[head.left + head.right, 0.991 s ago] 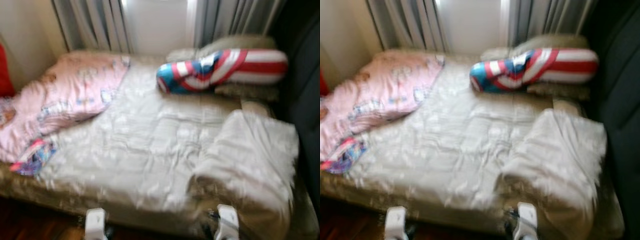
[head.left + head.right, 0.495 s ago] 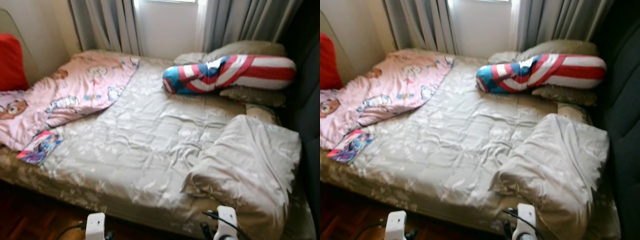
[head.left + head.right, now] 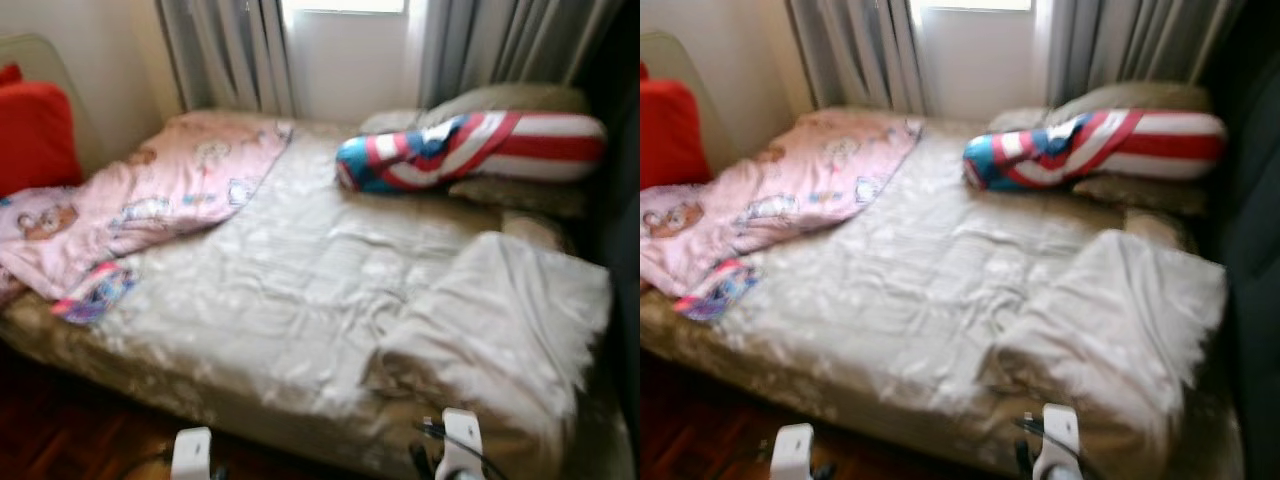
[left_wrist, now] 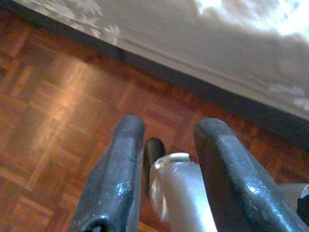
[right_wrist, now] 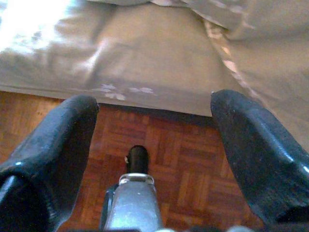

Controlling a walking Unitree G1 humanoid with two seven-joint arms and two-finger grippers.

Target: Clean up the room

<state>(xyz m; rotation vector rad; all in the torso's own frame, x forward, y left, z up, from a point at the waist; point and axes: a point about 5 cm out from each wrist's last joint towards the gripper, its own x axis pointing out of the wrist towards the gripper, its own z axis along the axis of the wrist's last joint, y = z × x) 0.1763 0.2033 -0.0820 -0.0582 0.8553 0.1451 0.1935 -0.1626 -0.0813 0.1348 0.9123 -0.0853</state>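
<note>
Bed (image 3: 300,290) fills head views; wrist views add parquet floor (image 4: 58,121), left hand (image 4: 169,145) narrow, right hand (image 5: 154,125) wide

Daylight enters through the window (image 3: 345,45); head views are motion-blurred; glare whitens the bedcover (image 3: 300,290); floor (image 4: 53,121) shaded.

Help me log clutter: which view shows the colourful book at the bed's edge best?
Left eye view: the book lies whole, beside the pink blanket. Right eye view shows it nearer the frame's side. Wrist views show floor and bed edge.
</note>
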